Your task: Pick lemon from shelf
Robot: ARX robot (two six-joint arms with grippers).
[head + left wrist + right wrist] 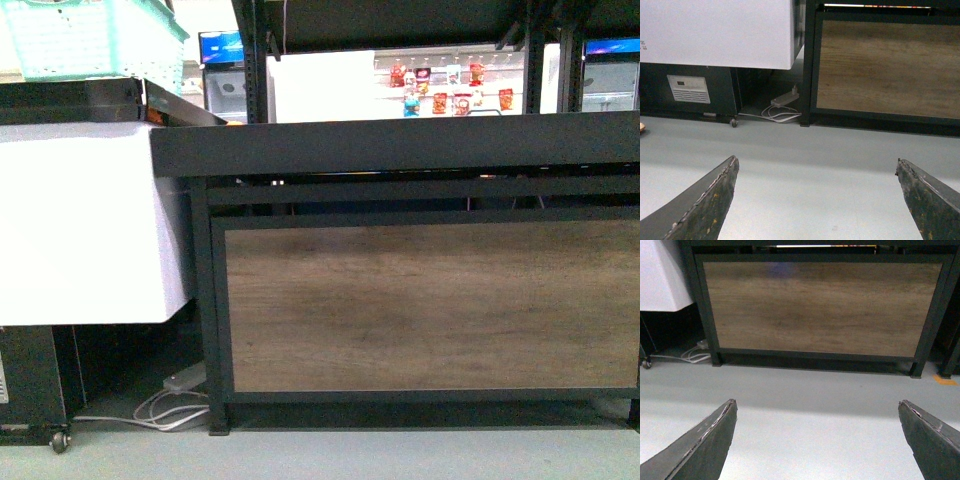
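Note:
The shelf is a black metal-framed stand with a brown wood-grain front panel; it fills the front view and its deck edge is about level with the camera. The lemon is out of view. The panel also shows in the left wrist view and the right wrist view. My left gripper is open and empty, low over the grey floor, well short of the shelf. My right gripper is open and empty, also over the floor facing the panel. Neither arm shows in the front view.
A white cabinet on castors stands left of the shelf, with a mint-green basket above it. A power strip and white cable lie on the floor between them. A far wall holds hanging snack packets. The grey floor lies before the shelf.

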